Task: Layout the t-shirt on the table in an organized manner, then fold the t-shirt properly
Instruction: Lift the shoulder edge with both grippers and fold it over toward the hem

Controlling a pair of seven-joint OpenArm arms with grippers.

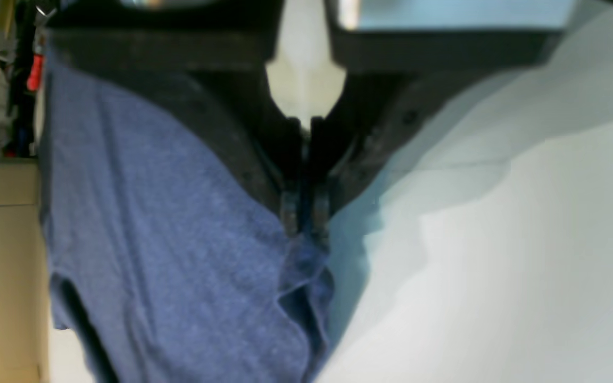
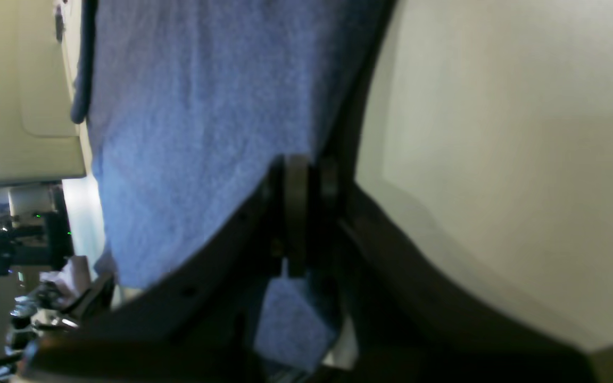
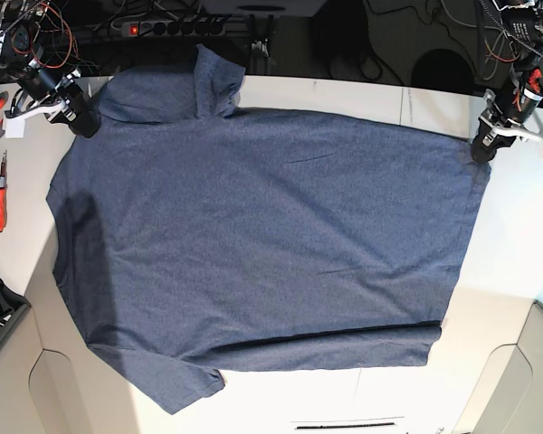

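A: Right, starting at the left of the base view: the right pincer (image 3: 83,120) is clenched on the t-shirt (image 3: 262,244) up by the shoulder, near the collar end.

B: And its wrist view backs that up, blue cloth pinched between the closed jaws, a tab of fabric poking out behind them.

A: Moving across, the t-shirt lies spread over the table (image 3: 516,253), fairly flat. One sleeve points to the far edge, the other hangs toward the near edge at lower left. I see no lettering, so the print is probably face down.

B: Over to the right now: the left pincer (image 3: 482,147) is clenched on the hem corner. The wrist view shows the jaws shut with a fold of blue cloth caught at their tips.

A: So both far corners are gripped. My read is that this is the layout step, with a fold to follow.

B: To do it well, I'd say lift both pincers together and level, keep the far edge taut between them without overstretching, and carry it evenly so the cloth doesn't skew or bunch.

A: And watch the thin grip on the right-hand corner; it could slip out.
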